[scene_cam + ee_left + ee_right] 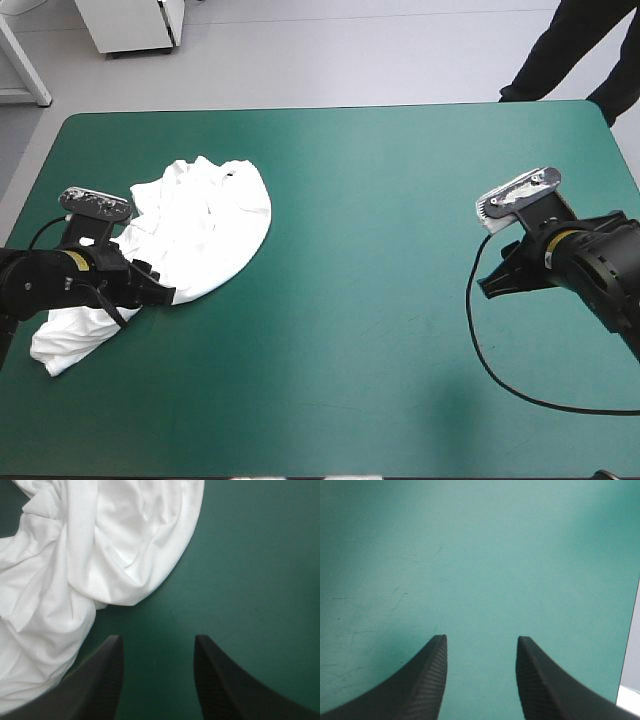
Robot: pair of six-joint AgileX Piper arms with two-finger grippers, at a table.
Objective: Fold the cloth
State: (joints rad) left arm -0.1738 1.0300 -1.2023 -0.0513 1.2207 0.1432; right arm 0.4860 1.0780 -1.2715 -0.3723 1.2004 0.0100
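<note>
The white T-shirt [200,235] lies in a crumpled heap on the left part of the teal-green table, one end trailing toward the near left edge. My left gripper [160,293] hovers over the heap's near edge, open. In the left wrist view the T-shirt [85,555] spreads ahead of and beside the left gripper [157,642], and only bare cover shows between the fingers. My right gripper [490,285] hovers open over the right side of the table, far from the shirt. The right wrist view shows the right gripper [481,642] above bare cover only.
The teal-green cover [370,250] stretches bare between the two arms. In the right wrist view the table's edge [629,645] shows close beside the right gripper.
</note>
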